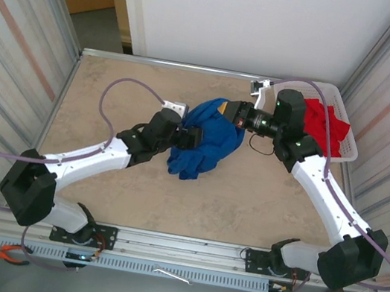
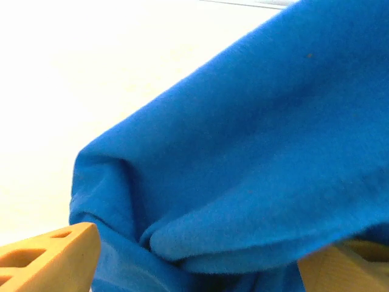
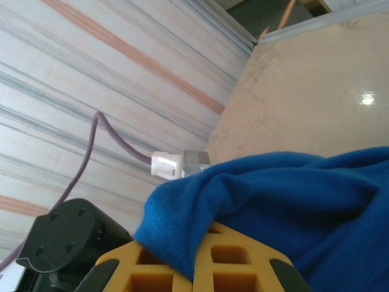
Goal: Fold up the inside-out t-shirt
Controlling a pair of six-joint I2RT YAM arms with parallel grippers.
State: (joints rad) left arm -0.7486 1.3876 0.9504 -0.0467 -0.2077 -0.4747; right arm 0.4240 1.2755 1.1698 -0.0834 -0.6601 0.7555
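Left claw (image 1: 186, 137), right claw (image 1: 220, 110) reach inward to t-shirt (image 1: 209, 150).

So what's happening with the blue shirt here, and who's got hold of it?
The right gripper is shut on an edge of the blue t-shirt, which is bunched up at the middle of the table and not yet folded. The left gripper is open, with cloth lying between its fingers. A red garment lies in the white basket at the far right.
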